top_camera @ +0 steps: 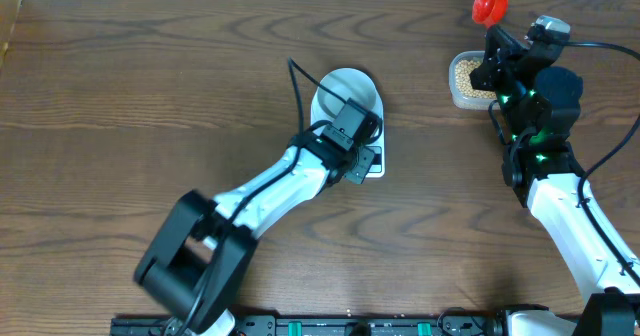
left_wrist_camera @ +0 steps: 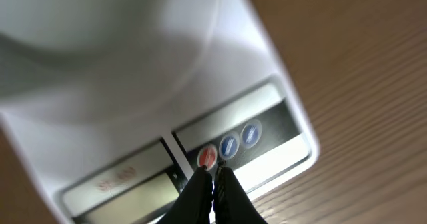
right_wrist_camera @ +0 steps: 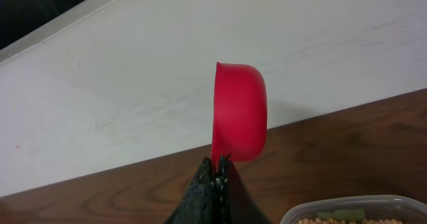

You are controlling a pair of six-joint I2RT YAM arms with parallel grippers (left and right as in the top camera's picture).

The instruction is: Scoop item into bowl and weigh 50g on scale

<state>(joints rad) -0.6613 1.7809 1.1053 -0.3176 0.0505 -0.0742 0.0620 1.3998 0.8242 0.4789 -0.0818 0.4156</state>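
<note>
The many small round tan-yellow beans (top_camera: pixel 465 73) lie in a clear rounded-rectangular plastic tub (top_camera: pixel 453 88) at the far right of the dark brown wooden worktop (top_camera: pixel 150 96), close to its back edge. The small round pale bluish-white bowl (top_camera: pixel 340 88) stands on the back part of the white rectangular digital kitchen scale (left_wrist_camera: pixel 240 71), which sits near the middle of the worktop. The front strip of the scale carries a grey display and three round buttons, one red (left_wrist_camera: pixel 207 157) and two blue. The left hand (left_wrist_camera: pixel 213 174) is closed, its two black fingertips pressed together, and the tips are at the red button; I cannot tell if they press it. The right hand (right_wrist_camera: pixel 217 165) is closed on the handle of a red plastic scoop (right_wrist_camera: pixel 239 111) and holds it raised beyond the tub, at the back edge of the worktop where a white surface begins. The scoop is seen from the side, so its inside is hidden. Bare wood lies between scale and tub, and a wide free area opens to the left of the scale and in front of it on both sides of the left arm.
</note>
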